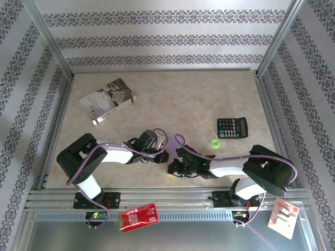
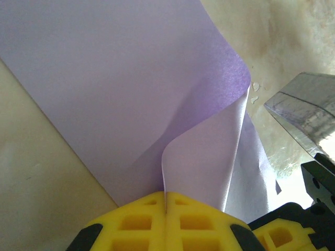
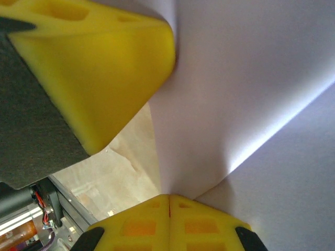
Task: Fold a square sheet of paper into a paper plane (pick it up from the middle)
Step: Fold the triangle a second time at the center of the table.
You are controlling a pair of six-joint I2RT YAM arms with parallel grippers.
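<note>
In the left wrist view the pale lilac square sheet of paper (image 2: 120, 89) curls upward, one edge folded over into a soft loop. My left gripper (image 2: 166, 197) is shut on the sheet's near edge, yellow pads pressed together with the paper between them. In the right wrist view the same sheet (image 3: 246, 94) rises as a bent wall, and my right gripper (image 3: 169, 198) is shut on another part of its edge. The left gripper's yellow finger (image 3: 104, 63) sits close at upper left. Seen from above, both grippers (image 1: 159, 155) (image 1: 175, 166) meet near the table's front middle.
A grey-white printed booklet (image 1: 107, 100) lies at the back left. A black calculator (image 1: 232, 127) sits at the right, with a small green disc (image 1: 214, 143) just in front of it. A red packet (image 1: 137, 216) rests on the front rail.
</note>
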